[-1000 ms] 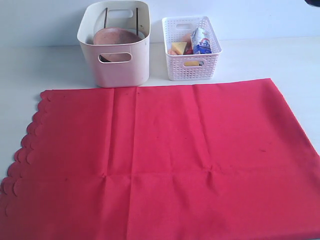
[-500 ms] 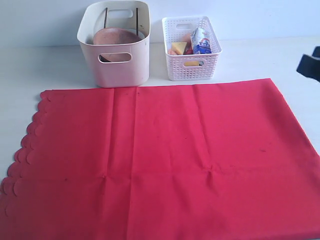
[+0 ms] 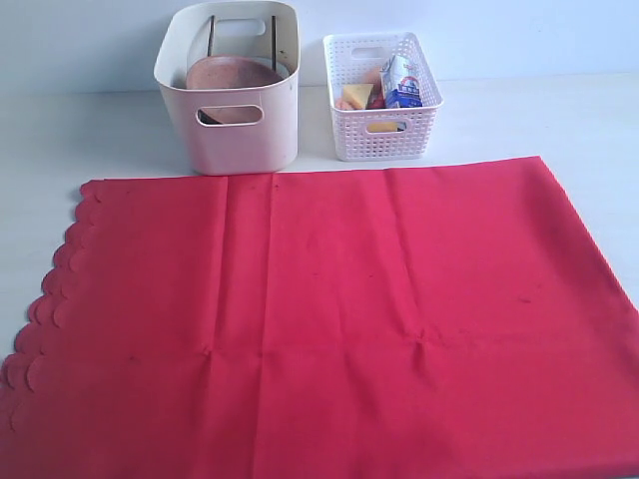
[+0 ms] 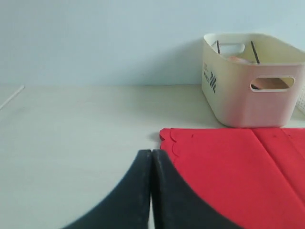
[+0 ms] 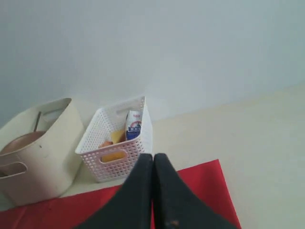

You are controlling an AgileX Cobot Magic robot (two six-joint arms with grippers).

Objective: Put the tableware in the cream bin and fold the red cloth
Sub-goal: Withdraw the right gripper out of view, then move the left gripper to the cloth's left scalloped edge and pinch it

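Note:
The red cloth (image 3: 329, 319) lies spread flat over the near table, scalloped edge at the left. Behind it stands the cream bin (image 3: 230, 85), holding the round brown wooden plate (image 3: 232, 75) and two dark chopsticks (image 3: 273, 42) leaning on its back wall; other tableware is hidden. No gripper shows in the exterior view. In the left wrist view my left gripper (image 4: 151, 153) is shut and empty, above bare table beside the red cloth's (image 4: 238, 176) scalloped corner, with the cream bin (image 4: 252, 81) beyond. My right gripper (image 5: 153, 157) is shut and empty, pointing toward the red cloth's (image 5: 200, 191) far corner.
A white lattice basket (image 3: 384, 125) stands right of the bin with food pieces and a small blue-white carton (image 3: 402, 85). The right wrist view shows that basket (image 5: 114, 152) and the cream bin (image 5: 43, 152). Pale table surrounds the cloth; a wall runs behind.
Half a second ago a dark part of the right arm showed at the exterior view's right edge; it is now out of that view. Cloth and bins have not moved.

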